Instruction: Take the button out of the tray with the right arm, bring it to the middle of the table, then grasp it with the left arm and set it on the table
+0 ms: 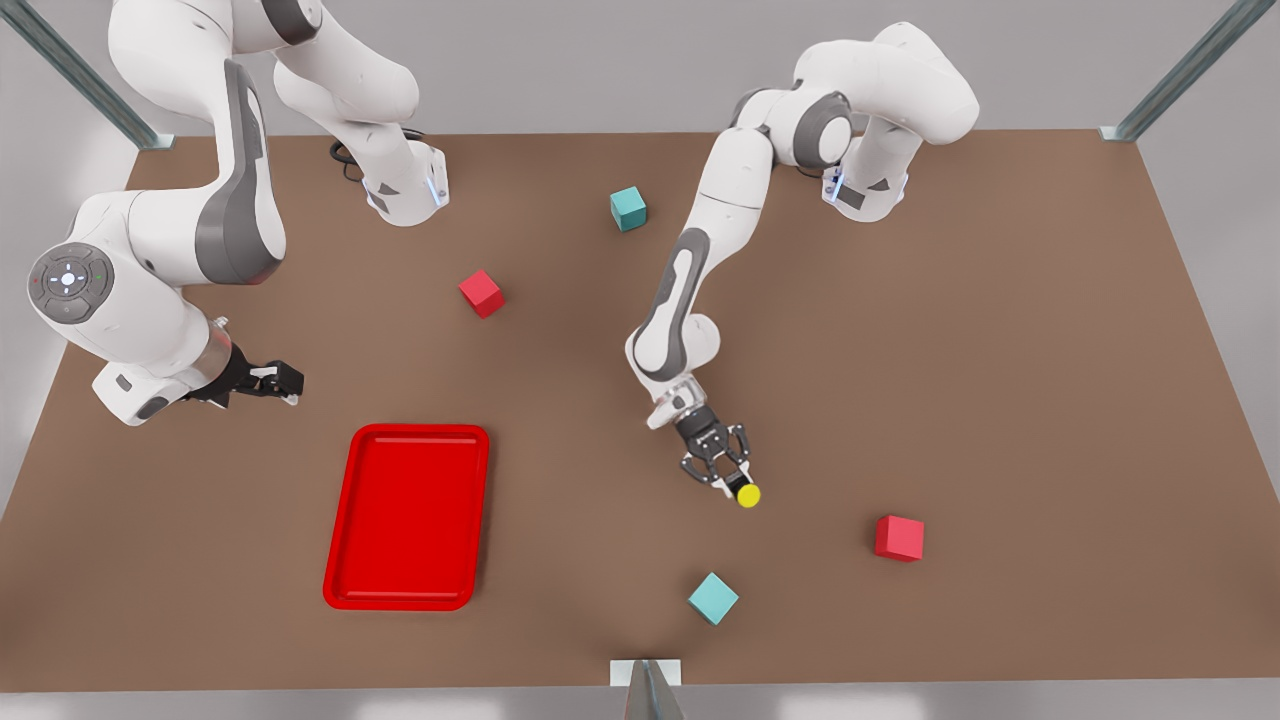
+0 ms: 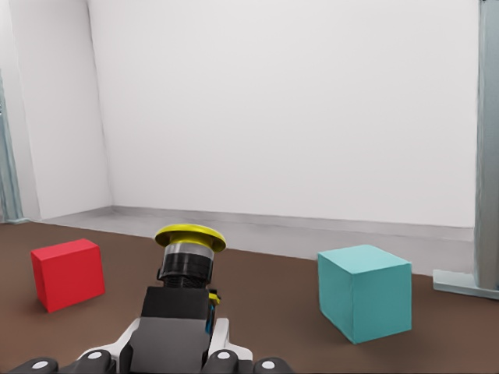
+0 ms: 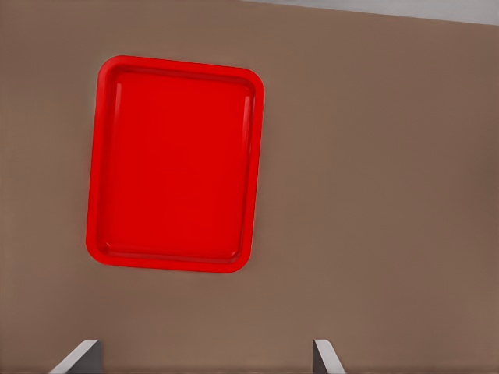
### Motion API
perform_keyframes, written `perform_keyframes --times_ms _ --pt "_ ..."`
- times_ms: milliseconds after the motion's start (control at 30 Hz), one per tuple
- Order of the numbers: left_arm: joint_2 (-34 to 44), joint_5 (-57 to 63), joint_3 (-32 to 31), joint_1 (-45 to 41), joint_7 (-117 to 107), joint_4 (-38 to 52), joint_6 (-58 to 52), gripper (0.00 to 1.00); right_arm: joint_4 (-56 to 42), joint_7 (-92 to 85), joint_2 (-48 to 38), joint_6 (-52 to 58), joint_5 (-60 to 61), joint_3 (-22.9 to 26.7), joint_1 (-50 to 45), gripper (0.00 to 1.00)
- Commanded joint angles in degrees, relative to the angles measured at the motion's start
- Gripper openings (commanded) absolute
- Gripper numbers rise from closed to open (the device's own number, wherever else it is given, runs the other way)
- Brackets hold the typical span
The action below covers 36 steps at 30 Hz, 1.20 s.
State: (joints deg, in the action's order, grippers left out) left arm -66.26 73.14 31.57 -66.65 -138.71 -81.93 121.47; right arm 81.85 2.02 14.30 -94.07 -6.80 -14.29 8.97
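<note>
Gripped the button (image 1: pixel 747 494) in the left gripper (image 1: pixel 728 477), fingers closed on its grey-black boxy body, out past the middle of the table (image 1: pixel 1000 350) toward the front view's right. Hung there well apart from the tray (image 1: pixel 420 432), which lay empty of the button toward the front view's left. Pointed the long axis of the button upward, with the round yellow cap on top and standing out beyond the fingertips. Showed this plainly in the left wrist view: the yellow cap over a ribbed dark neck, then the boxy body (image 2: pixel 175 331) pinched from both sides. Looked almost level across the table in that view, so probably very low over the surface, though could not tell whether touching it or not. Judged from this that only the setting down remained, and that it depended on how the body meets the table: with the axis so upright, likely to come to rest on the base of the box and not on its side. Stood near a red cube (image 1: pixel 899 537) and a teal cube (image 1: pixel 713 598), both apart from the button. Waited with the right gripper (image 1: pixel 285 380) just beside the tray, fingers spread open and holding nothing, looking down on the tray's rim (image 3: pixel 179 64).
</note>
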Motion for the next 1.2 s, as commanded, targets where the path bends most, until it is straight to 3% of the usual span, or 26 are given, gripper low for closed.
perform_keyframes --times_ms 0,367,400,433,900,1067,1133,1167 --pt "-0.6 5.5 -0.5 0.8 -51.7 0.0 -0.7 0.48 0.0 -0.1 0.0 0.0 0.0 0.0 0.0 1.00" --pt "-2.2 15.7 -0.7 1.9 -52.4 -0.9 -2.1 0.51 0.0 -0.1 -0.1 0.0 0.0 0.0 0.0 1.00" --pt "-2.3 16.6 -0.8 2.5 -52.4 -0.9 -2.6 0.89 0.0 -0.1 -0.1 0.0 0.0 0.0 0.0 1.00" --pt "-2.6 17.2 -0.8 2.6 -52.4 -0.9 -2.9 1.00 0.0 -0.1 -0.1 0.0 0.0 0.0 0.0 1.00" --pt "-1.5 17.2 -0.7 0.9 -50.7 -1.7 -3.9 1.00 0.0 -0.1 -0.1 0.0 0.0 0.0 0.1 1.00" --pt "7.5 20.6 0.3 -0.9 -45.0 -10.1 0.4 1.00 0.0 -0.1 -0.1 0.0 0.0 0.0 0.0 1.00" --pt "15.2 21.6 1.8 -0.9 -29.3 -14.9 6.9 1.00 0.0 -0.1 -0.1 0.0 0.0 0.0 0.0 1.00" --pt "19.9 21.3 2.4 -0.8 -11.2 -17.6 11.3 1.00 0.0 -0.1 -0.1 0.0 0.0 0.0 0.0 1.00"
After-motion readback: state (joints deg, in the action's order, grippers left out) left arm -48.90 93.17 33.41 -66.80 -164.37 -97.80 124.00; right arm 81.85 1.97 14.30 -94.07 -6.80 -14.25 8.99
